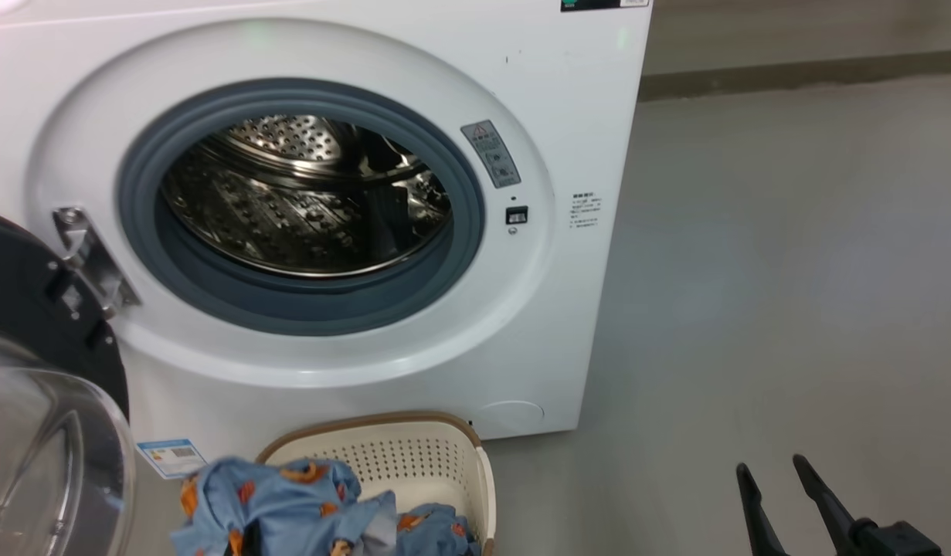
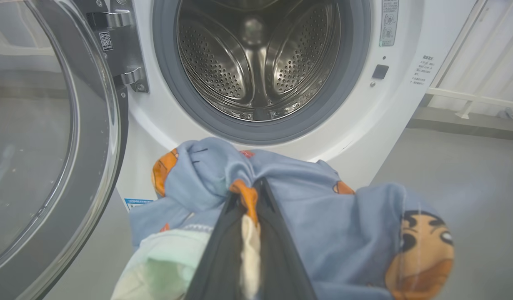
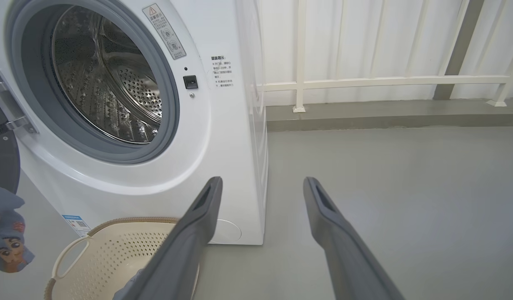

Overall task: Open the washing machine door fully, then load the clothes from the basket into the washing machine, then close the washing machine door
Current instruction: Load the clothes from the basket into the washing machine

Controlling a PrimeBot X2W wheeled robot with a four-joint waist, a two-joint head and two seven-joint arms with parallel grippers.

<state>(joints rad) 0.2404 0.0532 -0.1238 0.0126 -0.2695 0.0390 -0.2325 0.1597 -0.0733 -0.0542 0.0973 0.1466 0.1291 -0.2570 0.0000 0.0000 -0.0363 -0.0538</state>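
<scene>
Where the left gripper presses its two long dark fingers together, it clamps a fold of the light blue, orange-figured fabric clothes, with a pale strip of cloth caught between the fingers. From that pinch the bundle spreads across the left wrist view, its long axis running left to right. One cartoon-printed end hangs off to the right, and a white-grey cloth piece bunches left of the fingers. The fingertips point toward the big white front-loading washing machine, just below its perforated steel drum. In the head view the clothes sit over the left rim of the small cream-white perforated plastic basket, which stands mouth-up on the grey floor just before the washer. The large round black door, with its bulging glass bowl, stands swung out to the left. Well to the right, the right gripper hangs with fingers spread apart, holding nothing.
</scene>
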